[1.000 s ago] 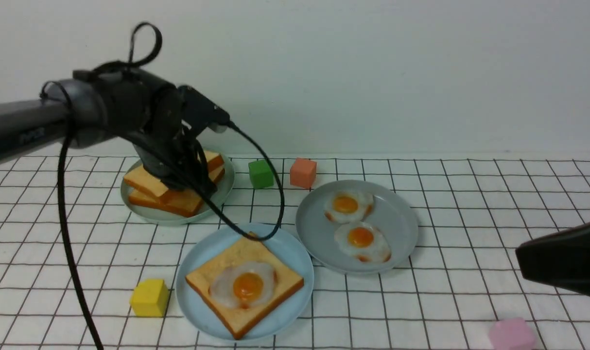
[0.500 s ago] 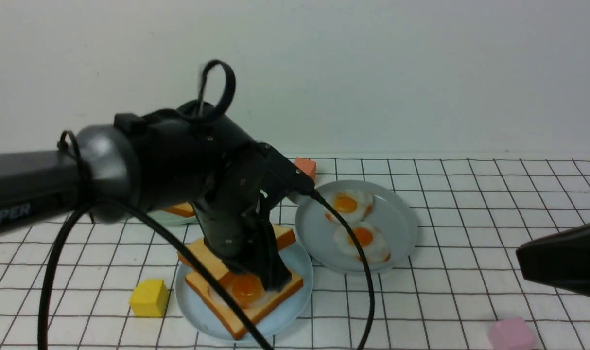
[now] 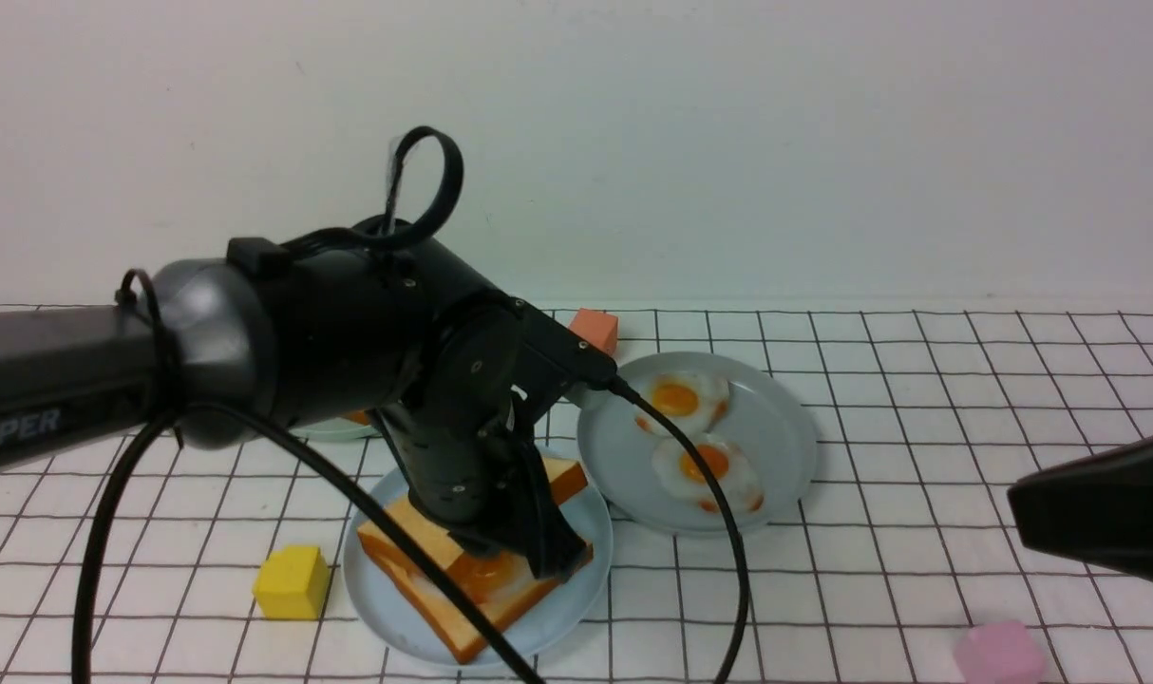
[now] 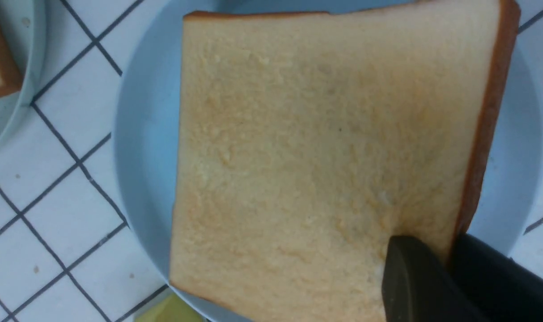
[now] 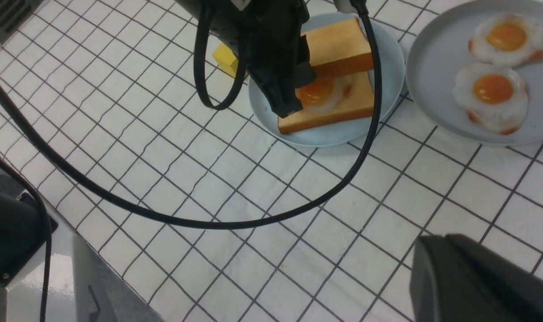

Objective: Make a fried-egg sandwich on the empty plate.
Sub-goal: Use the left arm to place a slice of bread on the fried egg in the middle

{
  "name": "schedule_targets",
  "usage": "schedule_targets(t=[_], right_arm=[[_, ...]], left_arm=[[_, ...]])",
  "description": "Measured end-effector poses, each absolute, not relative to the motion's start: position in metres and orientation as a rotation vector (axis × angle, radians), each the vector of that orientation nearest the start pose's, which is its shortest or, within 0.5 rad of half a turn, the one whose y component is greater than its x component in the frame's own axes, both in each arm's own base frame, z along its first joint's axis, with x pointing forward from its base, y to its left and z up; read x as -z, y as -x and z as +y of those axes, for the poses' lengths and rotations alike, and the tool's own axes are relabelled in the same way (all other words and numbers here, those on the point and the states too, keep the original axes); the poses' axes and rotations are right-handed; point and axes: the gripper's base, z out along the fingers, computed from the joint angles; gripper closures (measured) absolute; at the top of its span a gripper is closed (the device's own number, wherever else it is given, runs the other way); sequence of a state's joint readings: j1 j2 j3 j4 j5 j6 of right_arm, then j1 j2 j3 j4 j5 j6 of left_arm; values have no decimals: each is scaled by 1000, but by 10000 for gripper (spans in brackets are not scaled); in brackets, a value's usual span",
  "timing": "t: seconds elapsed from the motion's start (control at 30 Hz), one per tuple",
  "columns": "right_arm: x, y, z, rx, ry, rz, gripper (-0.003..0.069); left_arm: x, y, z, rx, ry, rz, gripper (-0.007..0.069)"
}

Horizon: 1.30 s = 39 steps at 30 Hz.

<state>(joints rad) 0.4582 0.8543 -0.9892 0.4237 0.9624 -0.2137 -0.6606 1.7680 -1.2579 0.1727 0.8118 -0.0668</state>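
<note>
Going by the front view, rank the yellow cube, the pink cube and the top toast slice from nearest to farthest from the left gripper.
1. The top toast slice: pinched by the left gripper, over the egg on the sky-blue plate.
2. The yellow cube: on the cloth just left of that plate.
3. The pink cube: far off at the front right.

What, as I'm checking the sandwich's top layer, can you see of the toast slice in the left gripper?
The toast slice is square, with a pale golden, spongy-looking face and a darker brown crust, like a foam toy. The left gripper is shut on one edge near a corner. It hangs over the blue plate, partly covering the fried egg on the lower slice; whether it rests on them is unclear.
</note>
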Motion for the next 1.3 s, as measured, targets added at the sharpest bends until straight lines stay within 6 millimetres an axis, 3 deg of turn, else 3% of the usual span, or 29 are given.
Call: schedule_targets(t=[0.43,0.77,0.97,1.17,1.3], right_arm=[[-383,-120,93,-650,660,2205,627],[-383,-120,93,-650,661,2206,625],[-383,-120,93,-650,662,2209,620],[-383,-120,93,-650,664,2211,617],[-382,-121,92,-616,671,2212,614]], left_arm=[[-224,-291,-214,3,-957,2617,548],[-224,-291,-214,1,-958,2620,347],[-224,-289,-214,20,-946,2646,300],[-242,-283,-212,68,-911,2620,340],[-291,-266,-200,151,-827,2505,490]])
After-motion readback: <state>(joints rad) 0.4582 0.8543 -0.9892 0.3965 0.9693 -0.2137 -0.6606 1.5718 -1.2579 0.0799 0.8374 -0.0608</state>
